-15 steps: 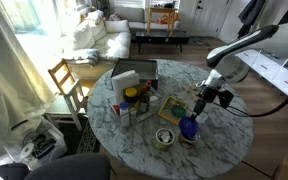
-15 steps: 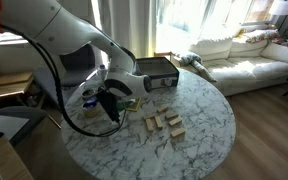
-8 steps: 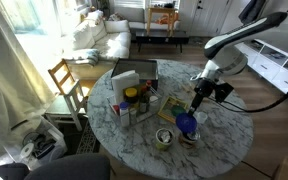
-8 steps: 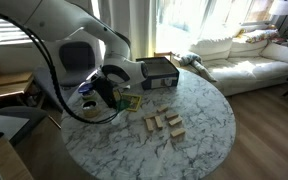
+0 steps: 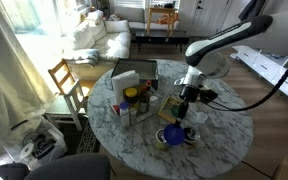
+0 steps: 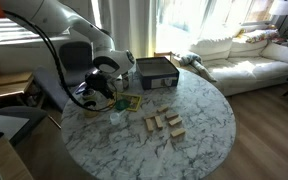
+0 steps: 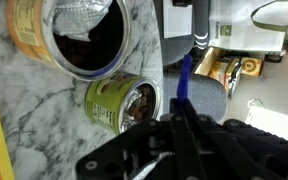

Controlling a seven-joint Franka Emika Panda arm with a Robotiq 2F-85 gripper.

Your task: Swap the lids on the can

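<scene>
My gripper is shut on the blue-purple lid, which stands edge-on between the dark fingers and sticks out past them. Beyond the lid lie two open cans: a large one with an orange label and a smaller green-labelled one with food inside. In an exterior view the gripper hangs over the table's near middle with the lid below it, low over the marble. The lid shows edge-on beside the gripper from the far side. The green lid shows on the yellow packet in an exterior view.
A round marble table carries a cluster of jars and bottles, a black box, several wooden blocks and a flat yellow-green packet. A wooden chair stands by the table's edge.
The gripper has carried the blue-purple lid sideways across the table toward the cans and the jar cluster, staying shut on it.
</scene>
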